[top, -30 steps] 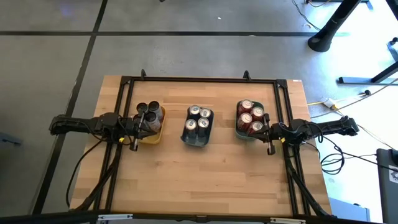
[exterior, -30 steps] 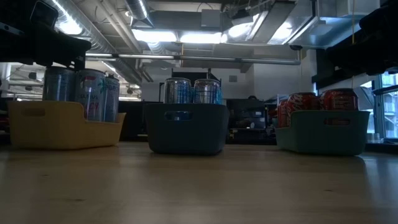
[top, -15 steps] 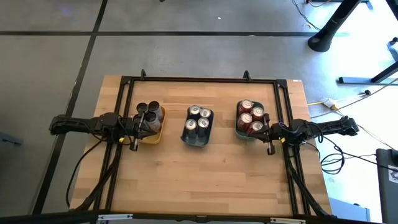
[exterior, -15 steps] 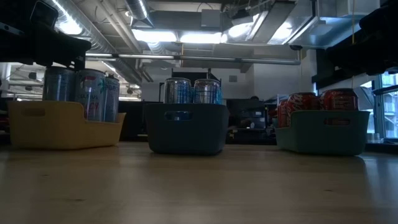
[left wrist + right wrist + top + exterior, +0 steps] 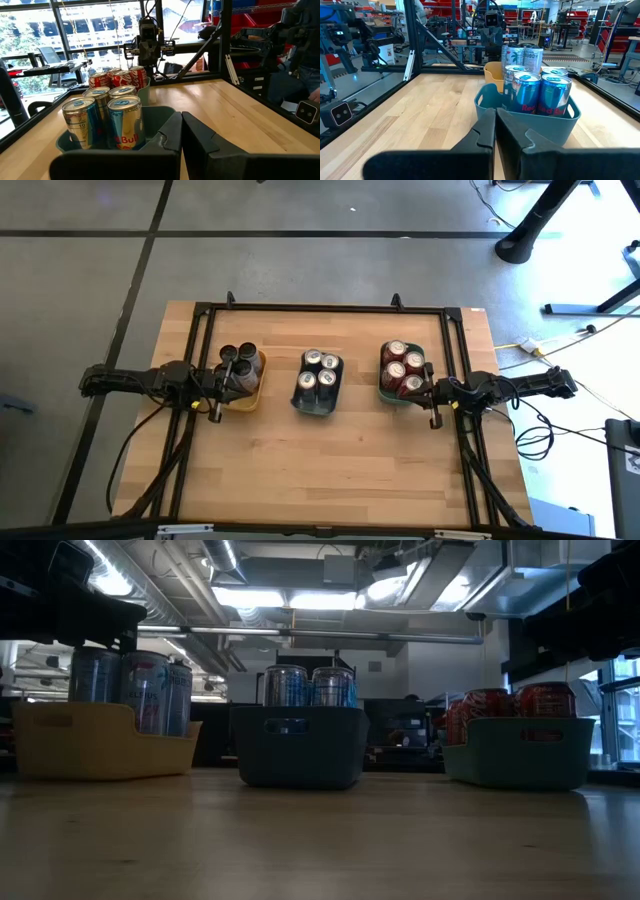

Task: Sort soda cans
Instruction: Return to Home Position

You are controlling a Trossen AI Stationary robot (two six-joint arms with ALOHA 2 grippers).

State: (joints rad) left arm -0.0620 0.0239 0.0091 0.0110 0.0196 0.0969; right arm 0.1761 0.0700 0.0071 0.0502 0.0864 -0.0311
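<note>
I see every soda can (image 5: 322,370) sorted into three trays on the table (image 5: 330,470). My left claw (image 5: 222,379) and right claw (image 5: 430,394), both pinched shut and empty, sit beside the outer trays; a careless swing could topple cans.

Soda cans (image 5: 319,370) fill three trays (image 5: 316,405) on table (image 5: 330,470).

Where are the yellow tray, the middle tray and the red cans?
yellow tray (image 5: 100,745), low view, front wall.
middle tray (image 5: 298,745), low view, front wall.
red cans (image 5: 402,367), high view, a silver top.
</note>
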